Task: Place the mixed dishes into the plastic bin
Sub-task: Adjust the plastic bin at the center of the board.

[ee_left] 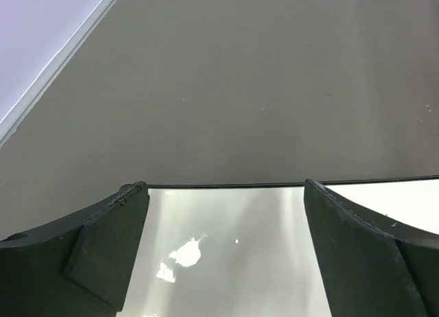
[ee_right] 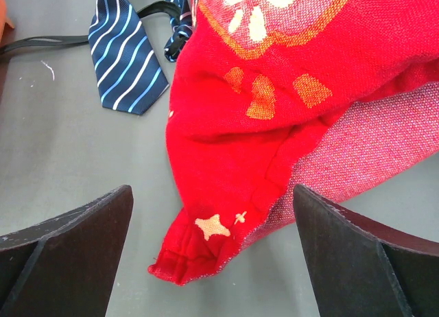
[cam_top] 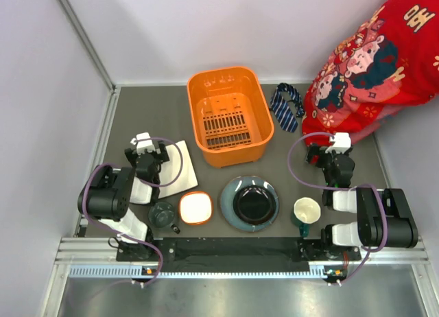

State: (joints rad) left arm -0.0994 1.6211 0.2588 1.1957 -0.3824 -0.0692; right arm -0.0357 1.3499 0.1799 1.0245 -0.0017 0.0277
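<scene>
- Left gripper (cam_top: 145,152) (ee_left: 225,193) is being held wide open with nothing in it, low over the white square plate (cam_top: 184,169) (ee_left: 226,262); the plate's far edge is being framed between the jaws in the left wrist view.
- Right gripper (cam_top: 333,152) (ee_right: 212,193) is likewise being held wide and empty. A corner of a red cloth (ee_right: 274,125) is being seen between its jaws, with the striped necktie (ee_right: 127,63) beyond; neither is a dish.
- The plastic bin (cam_top: 212,84) is being left at the far middle of the table, with no dish inside it.
- Along the near edge the small teal cup (cam_top: 163,214), orange bowl (cam_top: 195,208), round blue-grey plate (cam_top: 230,193) and cream mug (cam_top: 306,211) are being kept in a row, none of them in the bin.
- Handling, as judged: all the dishes are being taken as stiff, glazed, slippery and breakable.
- The square plate is lying flat, so a pinch across its raised rim at an edge is being favoured, with the plate tilted up on lifting.
- The bowl, cup and mug are being judged light, best taken over the wall at the lip.
</scene>
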